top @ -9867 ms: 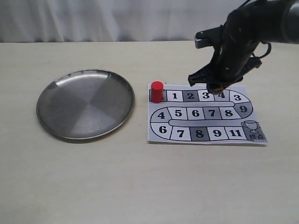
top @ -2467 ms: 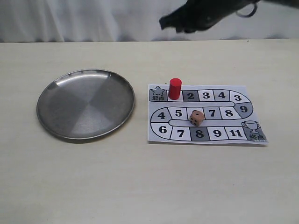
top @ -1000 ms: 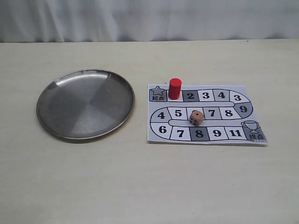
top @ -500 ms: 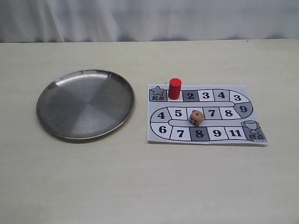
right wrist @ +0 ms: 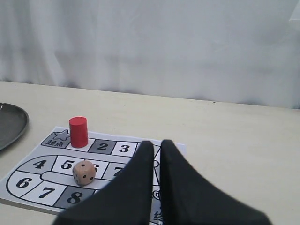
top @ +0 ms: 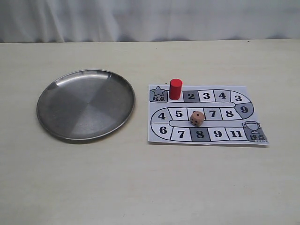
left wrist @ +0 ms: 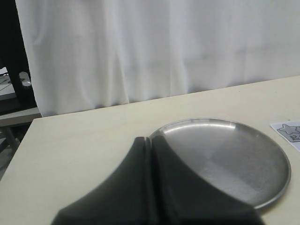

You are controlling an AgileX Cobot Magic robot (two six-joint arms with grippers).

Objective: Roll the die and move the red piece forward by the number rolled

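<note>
The die lies right of centre in the exterior view, on the middle row of a printed paper game board, resting over the square between 5 and 7 and hiding that square's number. Dark pips show on its faces, but the count on top is too small to read with certainty. The red piece stands upright in the board's top row, up and to the left of the die and apart from it, on the square between the star-marked start square and the 2; its own square's number is hidden. A round metal plate lies to the left of the board, near its edge but not touching it. Everything rests on a pale wooden table, with a white curtain hanging behind. Neither arm appears in the exterior view. The left gripper shows only in its wrist view, its dark fingers pressed together with just a seam between them, short of the plate and pointing toward it. The right gripper likewise has its fingers drawn close, with only a sliver of a gap at the tips, held back from the board and holding nothing.
</note>
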